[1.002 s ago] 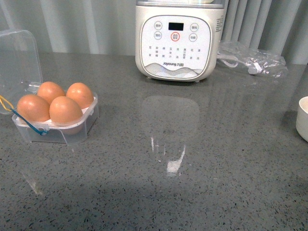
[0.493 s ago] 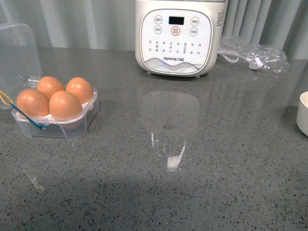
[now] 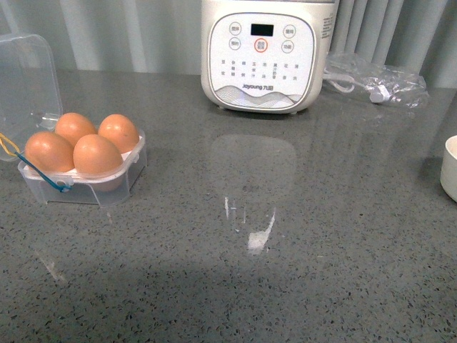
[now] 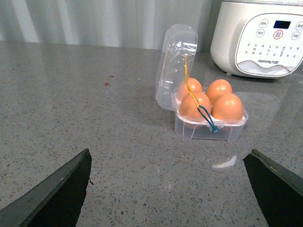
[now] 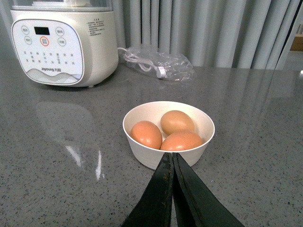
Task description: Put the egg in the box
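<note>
Bare counter [image 3: 300,250] between box [image 3: 107,187] and cooker [image 3: 260,57]; upright lid [image 3: 25,82] behind box.

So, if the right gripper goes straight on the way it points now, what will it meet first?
Probably the near wall of the white bowl, which holds three eggs. The right gripper, shut, aims at it; the gap between them is unclear.

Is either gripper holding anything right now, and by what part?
Nothing is held. The left gripper is open and empty; the right gripper is shut on nothing, facing the white bowl.
</note>
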Available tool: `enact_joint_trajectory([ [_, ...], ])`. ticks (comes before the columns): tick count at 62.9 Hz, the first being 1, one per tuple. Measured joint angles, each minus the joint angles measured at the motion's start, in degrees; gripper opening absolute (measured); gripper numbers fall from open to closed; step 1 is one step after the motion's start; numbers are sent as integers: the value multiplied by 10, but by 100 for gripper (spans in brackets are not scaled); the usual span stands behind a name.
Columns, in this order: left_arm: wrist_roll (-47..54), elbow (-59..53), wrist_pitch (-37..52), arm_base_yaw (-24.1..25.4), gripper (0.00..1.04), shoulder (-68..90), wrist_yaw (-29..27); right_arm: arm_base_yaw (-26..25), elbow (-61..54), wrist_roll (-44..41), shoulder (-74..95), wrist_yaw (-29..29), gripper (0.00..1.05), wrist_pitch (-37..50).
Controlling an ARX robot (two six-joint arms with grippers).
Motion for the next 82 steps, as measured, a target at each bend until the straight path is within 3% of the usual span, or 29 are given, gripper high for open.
enact_joint_trajectory([
  [32, 0, 0, 0, 0, 98, 0, 0, 0, 0, 0, -80, 0, 3, -81],
  [39, 0, 0, 0, 0, 98, 0, 0, 0, 0, 0, -156, 0, 3, -175],
  [56, 0, 0, 0, 0, 98, -1, 0, 0, 0, 0, -176, 0, 3, -181],
  [82, 0, 0, 0, 0, 98, -1, 0, 0, 0, 0, -176, 0, 70, -181],
])
